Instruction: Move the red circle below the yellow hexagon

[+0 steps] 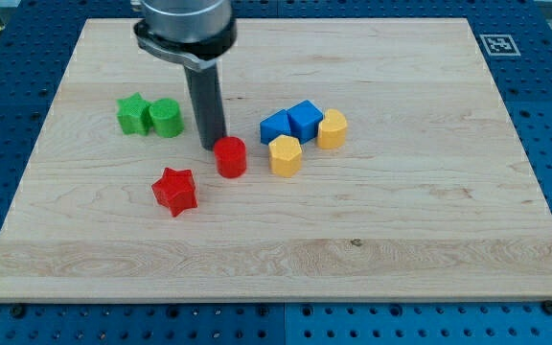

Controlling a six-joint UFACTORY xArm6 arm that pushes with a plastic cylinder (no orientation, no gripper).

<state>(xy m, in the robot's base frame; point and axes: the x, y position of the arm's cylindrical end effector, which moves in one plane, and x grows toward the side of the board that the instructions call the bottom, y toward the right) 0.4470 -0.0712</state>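
The red circle (231, 157) is being touched by my tip (213, 146), nothing gripped; it is lying left of the yellow hexagon (285, 154), not yet below.

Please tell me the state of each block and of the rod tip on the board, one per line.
my tip: on the board, just left of and above the red circle
red circle: upright, left of the yellow hexagon, not yet below it
yellow hexagon: upright, below the blue blocks
red star: lying flat, alone
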